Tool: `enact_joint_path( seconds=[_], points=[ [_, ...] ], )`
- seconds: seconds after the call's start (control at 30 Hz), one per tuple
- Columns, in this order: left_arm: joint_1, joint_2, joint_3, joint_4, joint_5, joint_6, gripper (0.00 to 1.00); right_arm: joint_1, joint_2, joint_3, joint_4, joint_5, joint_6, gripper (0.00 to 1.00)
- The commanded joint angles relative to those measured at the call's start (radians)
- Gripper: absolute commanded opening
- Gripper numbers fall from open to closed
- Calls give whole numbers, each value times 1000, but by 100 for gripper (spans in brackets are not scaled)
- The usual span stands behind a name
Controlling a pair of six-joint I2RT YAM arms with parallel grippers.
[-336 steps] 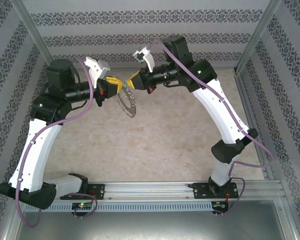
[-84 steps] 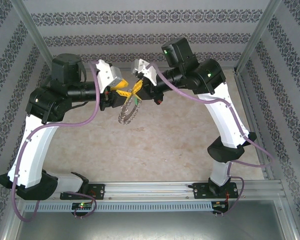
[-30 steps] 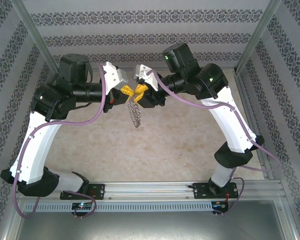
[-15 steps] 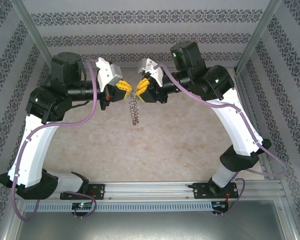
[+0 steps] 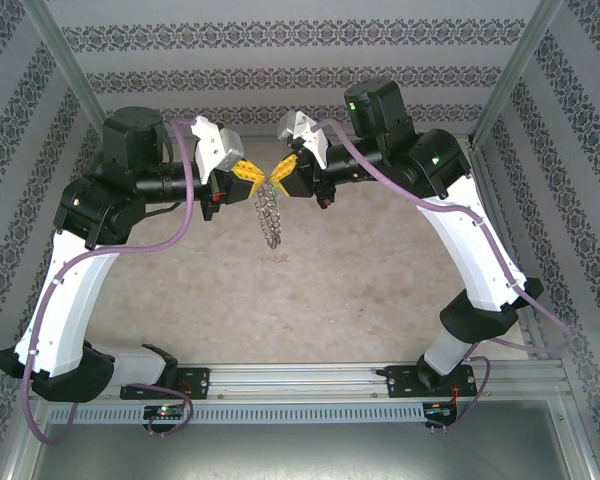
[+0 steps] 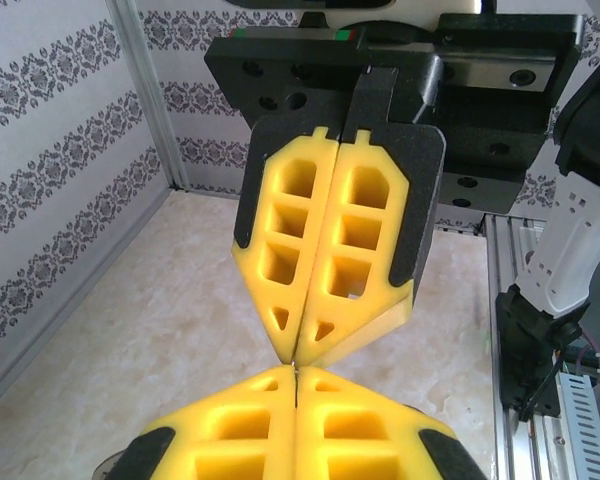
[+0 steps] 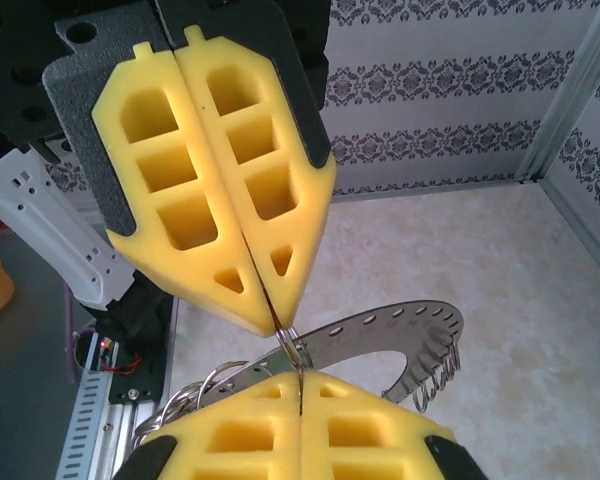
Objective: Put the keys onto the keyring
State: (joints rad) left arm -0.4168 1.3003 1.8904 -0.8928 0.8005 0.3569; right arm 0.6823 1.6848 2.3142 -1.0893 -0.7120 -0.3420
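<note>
Pinching keyring [image 7: 400,328] tip-to-tip, left pincer [image 7: 273,322] and right pincer [image 7: 300,385] closed; holed face clear from right wrist.

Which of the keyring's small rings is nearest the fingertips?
The single ring where the left gripper and right gripper meet tip to tip; the ring cluster dangles off the keyring's far end.
</note>
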Motion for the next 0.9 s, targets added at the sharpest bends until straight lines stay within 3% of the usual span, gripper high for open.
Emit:
enact_joint_path(
  seconds=[0.0, 0.5, 0.87],
  points=[
    [9, -30, -8, 102, 12, -25, 0, -10, 13, 30, -22, -14, 12, 0],
    [31, -27, -20, 168, 23, -36, 0, -37, 68, 44, -57, -47, 80, 0],
    [51, -30, -34, 191, 28, -41, 0, -59, 75, 16, -2, -107, 138, 12]
  ],
)
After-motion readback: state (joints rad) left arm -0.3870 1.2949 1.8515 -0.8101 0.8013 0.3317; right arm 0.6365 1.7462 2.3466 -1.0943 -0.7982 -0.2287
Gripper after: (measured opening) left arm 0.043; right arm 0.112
